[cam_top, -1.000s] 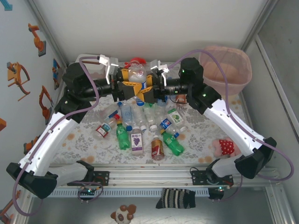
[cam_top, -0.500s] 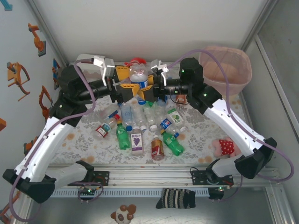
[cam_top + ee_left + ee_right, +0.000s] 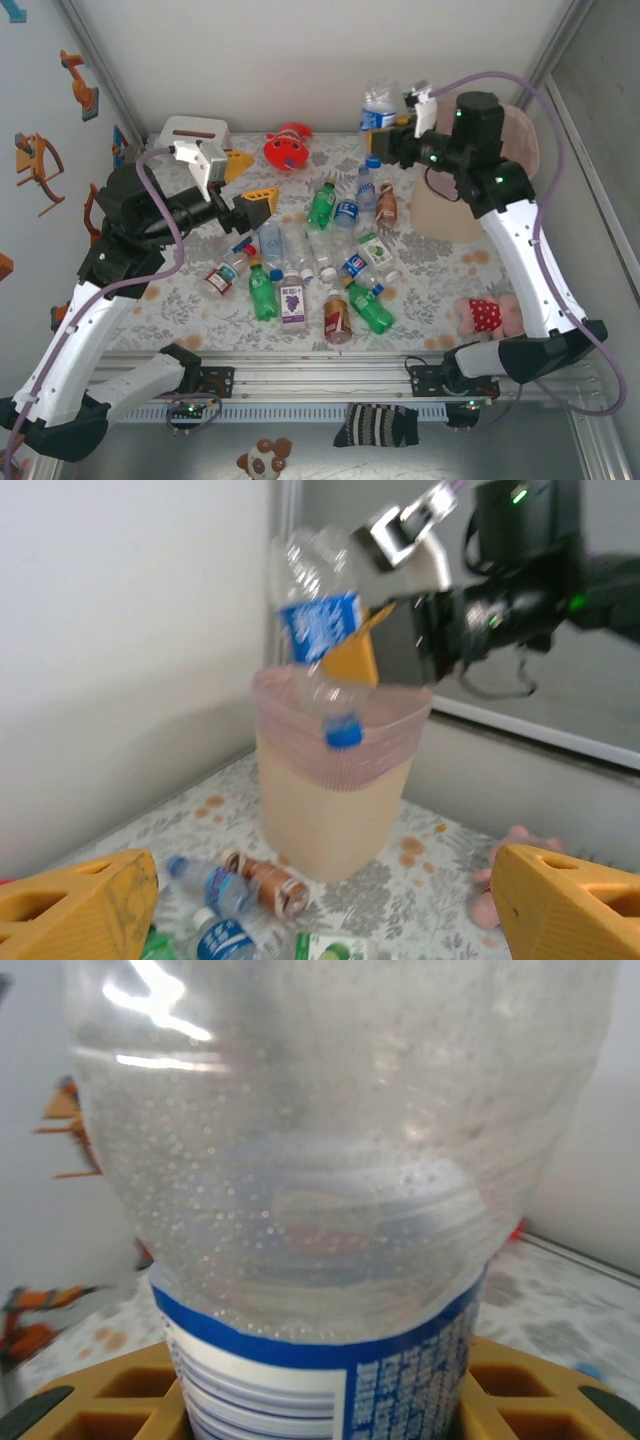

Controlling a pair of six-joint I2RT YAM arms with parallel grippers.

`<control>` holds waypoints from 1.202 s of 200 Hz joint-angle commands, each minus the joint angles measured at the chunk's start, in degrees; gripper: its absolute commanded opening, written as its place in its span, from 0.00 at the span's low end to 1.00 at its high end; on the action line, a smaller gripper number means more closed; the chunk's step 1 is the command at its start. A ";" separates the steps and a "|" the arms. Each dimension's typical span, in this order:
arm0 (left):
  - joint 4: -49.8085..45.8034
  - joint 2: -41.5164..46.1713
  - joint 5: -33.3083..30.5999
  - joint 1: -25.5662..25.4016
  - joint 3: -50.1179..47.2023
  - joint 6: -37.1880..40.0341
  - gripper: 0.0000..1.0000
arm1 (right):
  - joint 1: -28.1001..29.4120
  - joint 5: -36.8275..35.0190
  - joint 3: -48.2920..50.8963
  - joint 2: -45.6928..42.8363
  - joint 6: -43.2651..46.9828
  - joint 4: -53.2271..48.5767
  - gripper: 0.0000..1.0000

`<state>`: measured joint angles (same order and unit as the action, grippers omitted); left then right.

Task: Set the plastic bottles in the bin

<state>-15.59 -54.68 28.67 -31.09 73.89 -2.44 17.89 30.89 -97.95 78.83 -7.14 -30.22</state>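
Aloft | right end effector [image 3: 390,128] pinched a clear blue-labelled bottle [image 3: 378,103] near the pink bin [image 3: 525,140] | left end effector [image 3: 248,180] hung spread above loose bottles [image 3: 310,250] | carry step apparently under way; next likely needed: centre over opening, release.

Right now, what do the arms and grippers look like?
The left arm and right arm: white links, black joints, a lilac cable along each; green LEDs on the right. The left gripper and right gripper: yellow-orange wedge fingers, white camera mounts.
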 commanded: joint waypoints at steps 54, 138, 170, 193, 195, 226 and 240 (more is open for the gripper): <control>-6.76 0.49 -6.74 0.07 -2.42 4.05 0.86 | -15.76 -13.42 -15.53 10.60 1.57 -18.96 0.44; -13.25 -0.74 -10.85 1.07 -3.58 7.27 0.86 | -22.62 -23.51 -19.65 23.80 6.16 -32.34 0.43; -15.30 -1.49 -12.47 1.57 -3.75 8.11 0.86 | -22.64 -26.70 -19.19 28.25 7.61 -35.18 0.44; -16.77 -2.00 -12.69 1.75 -3.88 8.56 0.86 | -22.68 -28.92 -19.30 31.36 8.05 -36.81 0.44; -16.89 -2.06 -12.79 1.74 -3.92 8.52 0.86 | -22.65 -29.02 -19.36 31.51 8.16 -36.88 0.44; -18.70 -2.48 -13.86 2.12 -4.59 9.29 0.86 | -22.69 -26.80 -19.60 35.58 8.45 -38.25 0.45; -19.46 -2.64 -14.36 2.34 -4.92 9.67 0.86 | -22.64 -25.02 -19.86 37.51 8.30 -38.64 0.45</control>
<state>-32.38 -57.04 15.59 -29.28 69.93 5.32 -4.64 4.29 -115.90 113.97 0.10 -66.13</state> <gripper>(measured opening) 0.862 0.448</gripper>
